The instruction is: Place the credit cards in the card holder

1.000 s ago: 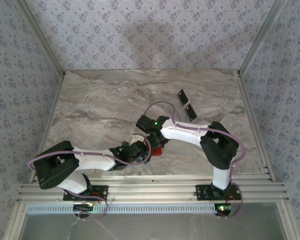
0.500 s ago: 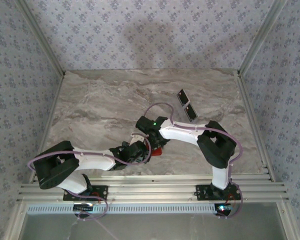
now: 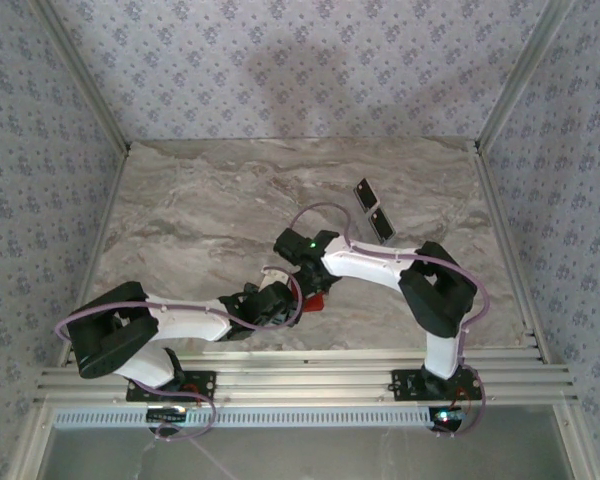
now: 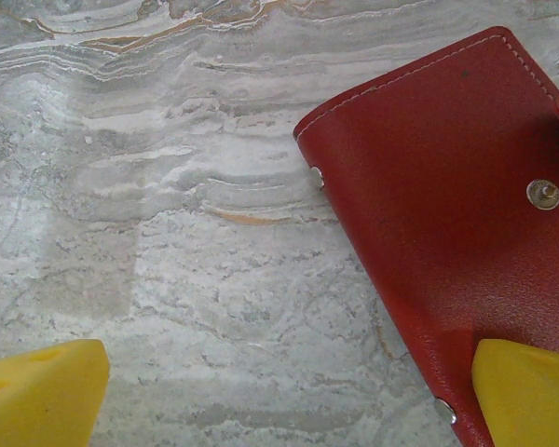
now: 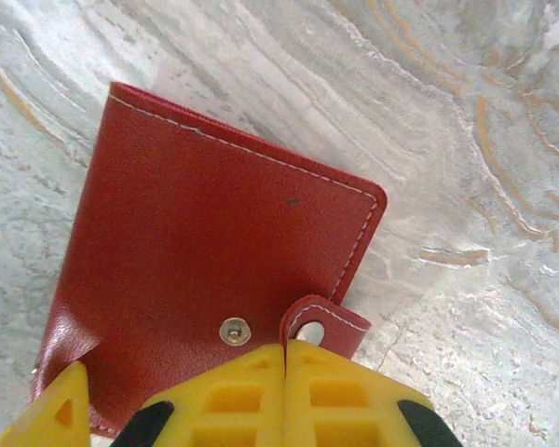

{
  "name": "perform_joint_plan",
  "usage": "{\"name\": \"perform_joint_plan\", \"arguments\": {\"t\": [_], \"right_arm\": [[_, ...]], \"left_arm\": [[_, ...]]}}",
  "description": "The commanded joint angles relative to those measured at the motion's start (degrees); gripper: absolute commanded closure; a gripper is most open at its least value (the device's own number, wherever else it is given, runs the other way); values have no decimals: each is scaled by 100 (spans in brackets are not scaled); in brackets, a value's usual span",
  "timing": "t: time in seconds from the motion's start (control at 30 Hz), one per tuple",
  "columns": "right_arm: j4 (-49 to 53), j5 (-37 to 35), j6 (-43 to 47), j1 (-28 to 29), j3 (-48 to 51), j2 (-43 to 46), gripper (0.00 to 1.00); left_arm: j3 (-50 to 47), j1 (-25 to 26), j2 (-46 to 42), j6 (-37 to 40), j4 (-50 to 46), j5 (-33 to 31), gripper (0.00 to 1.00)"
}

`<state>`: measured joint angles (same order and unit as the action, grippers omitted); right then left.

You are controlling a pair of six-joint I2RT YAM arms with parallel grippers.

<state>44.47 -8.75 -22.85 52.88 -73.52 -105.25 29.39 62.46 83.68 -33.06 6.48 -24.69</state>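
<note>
Card holder (image 5: 196, 242), touching closed right claw (image 5: 286, 352)

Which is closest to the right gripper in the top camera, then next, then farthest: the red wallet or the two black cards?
1. Wallet: right under it, near the front.
2. Nearer black card: behind, to the right.
3. Farther black card: just beyond that one, farthest back.

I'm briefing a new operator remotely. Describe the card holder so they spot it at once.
On the marble table, look near the front edge, where the left gripper and right gripper meet. The card holder lies flat beneath them: a red stitched wallet with a metal snap, unlike the two black cards farther back right.
</note>
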Motion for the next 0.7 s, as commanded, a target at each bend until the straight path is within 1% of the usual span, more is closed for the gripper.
{"name": "perform_joint_plan", "arguments": {"t": [0.0,0.13,0.67], "right_arm": [[-101,313,30,-76,44,309,100],[-216,584,43,-86,67,297,100],[-314,875,149,-58,149,-65,100]], "left_arm": [[-46,-50,116,1,-316,0,0],[-34,-50,139,9,-310,9,0],[-12,-49,157,19,-314,-10,0]]}}
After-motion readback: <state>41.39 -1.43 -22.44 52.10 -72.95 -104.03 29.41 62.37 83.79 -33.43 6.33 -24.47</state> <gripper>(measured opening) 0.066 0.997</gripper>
